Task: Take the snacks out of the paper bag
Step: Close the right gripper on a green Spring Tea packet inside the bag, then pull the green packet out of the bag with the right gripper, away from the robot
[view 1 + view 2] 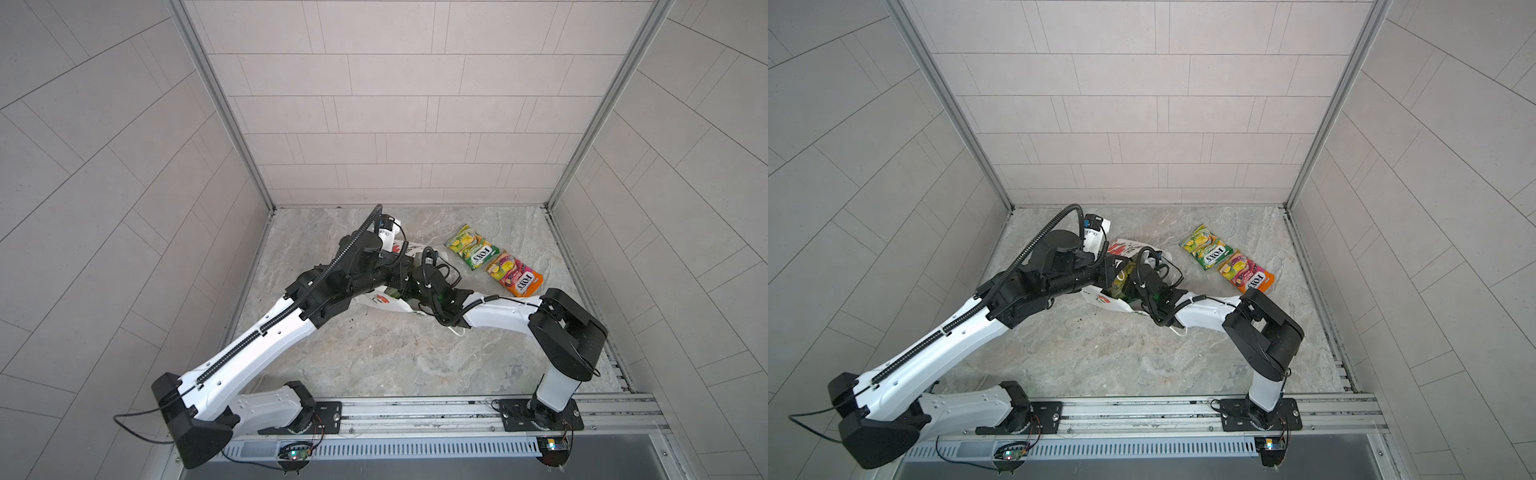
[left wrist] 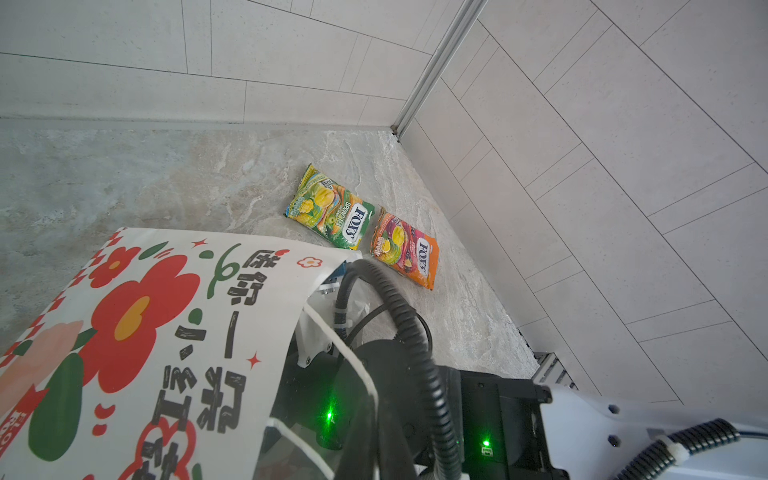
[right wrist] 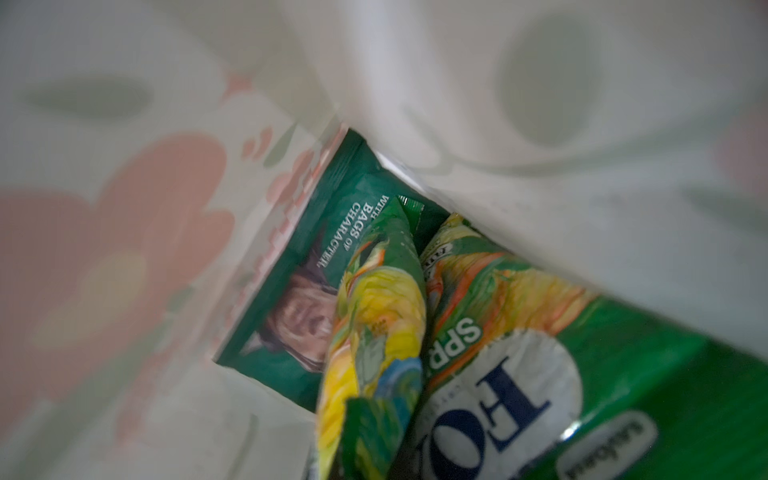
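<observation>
In paper bag, yellow-green FOX'S packet sits against dark green crisp bag, both likely light, slick, crushable, so pinch a sealed edge; right end effector closed, hidden inside; left end effector closed at bag mouth.

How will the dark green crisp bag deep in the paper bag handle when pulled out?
The dark green crisp bag looks creased, so probably floppy and light. A yellow-green packet overlaps it and may get dragged along.

paper bag: on desk, under left arm and right arm | yellow-green packet: right of paper bag | orange-pink packet: farther right, touching it
</observation>
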